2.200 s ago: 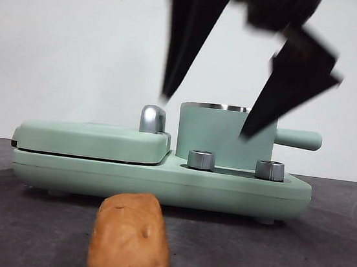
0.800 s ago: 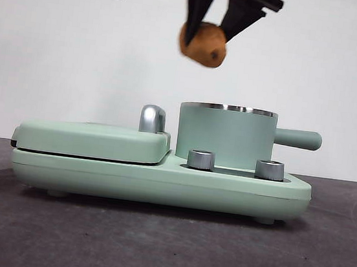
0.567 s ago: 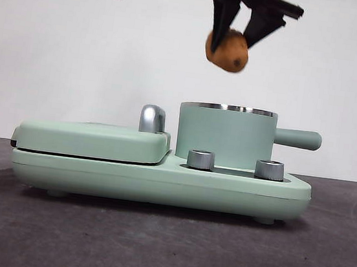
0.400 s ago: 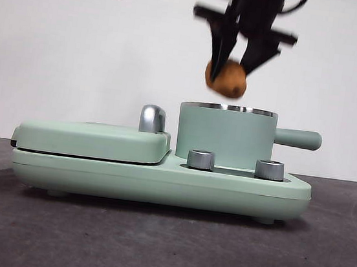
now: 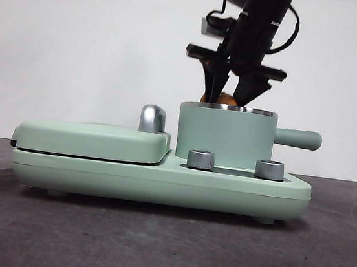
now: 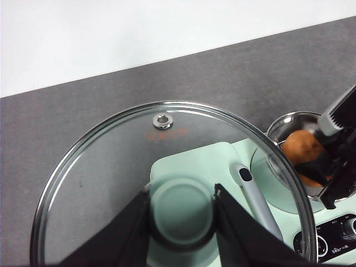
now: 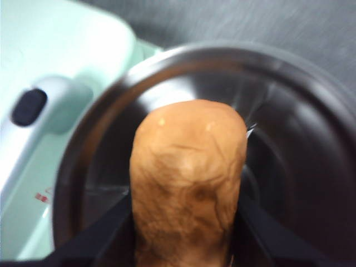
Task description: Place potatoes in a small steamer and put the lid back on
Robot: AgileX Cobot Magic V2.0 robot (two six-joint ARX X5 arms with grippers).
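Note:
My right gripper reaches down from above to the rim of the small steamer, a mint-green pot with a steel rim and side handle. It is shut on the orange-brown potato, whose top just shows above the rim. The right wrist view shows the potato hanging inside the pot's steel mouth. My left gripper is shut on the mint-green knob of the glass lid, held high over the appliance. From there the potato shows in the pot.
The steamer stands on a mint-green base with two steel dials. To its left lies a flat griddle cover with a chrome handle. The dark table stretches in front.
The potato was lying on the table in front, then was carried up and rightward over the pot. It has now come down into the pot's mouth with the right gripper.

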